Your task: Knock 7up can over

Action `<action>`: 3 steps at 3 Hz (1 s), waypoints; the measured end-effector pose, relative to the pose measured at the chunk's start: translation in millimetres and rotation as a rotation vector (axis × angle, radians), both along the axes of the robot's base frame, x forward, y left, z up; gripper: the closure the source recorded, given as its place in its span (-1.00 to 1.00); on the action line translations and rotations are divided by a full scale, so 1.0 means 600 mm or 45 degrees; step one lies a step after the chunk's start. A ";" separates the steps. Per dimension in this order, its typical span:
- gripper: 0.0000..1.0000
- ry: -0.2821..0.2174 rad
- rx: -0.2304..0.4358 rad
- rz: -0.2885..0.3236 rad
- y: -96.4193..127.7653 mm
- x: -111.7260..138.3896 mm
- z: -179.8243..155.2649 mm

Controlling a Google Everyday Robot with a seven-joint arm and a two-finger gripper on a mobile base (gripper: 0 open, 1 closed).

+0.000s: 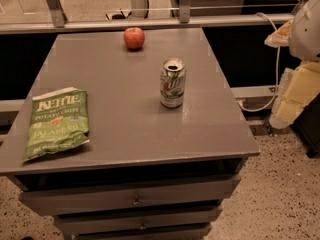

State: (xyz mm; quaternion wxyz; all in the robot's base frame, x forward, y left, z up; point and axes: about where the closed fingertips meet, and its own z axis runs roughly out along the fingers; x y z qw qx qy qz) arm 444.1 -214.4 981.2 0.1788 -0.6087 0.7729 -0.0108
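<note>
The 7up can (172,83) is a small silver-white can with green lettering. It stands upright, its top opened, on the right-middle of the grey table (125,129). My gripper (296,98) is cream-coloured and hangs below the white arm at the right edge of the camera view. It is off the table's right side, well apart from the can and roughly level with it.
A green Kettle chip bag (56,121) lies flat at the table's front left. A red apple (134,38) sits at the back centre. Drawers (135,200) are below the tabletop. A rail (150,23) runs behind the table, and a cable (272,59) hangs at the right.
</note>
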 end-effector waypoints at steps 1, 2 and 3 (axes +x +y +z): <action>-1.00 0.046 0.191 0.019 0.029 0.023 -0.052; -1.00 0.079 0.465 0.059 0.109 0.052 -0.098; -1.00 0.086 0.689 0.066 0.172 0.081 -0.118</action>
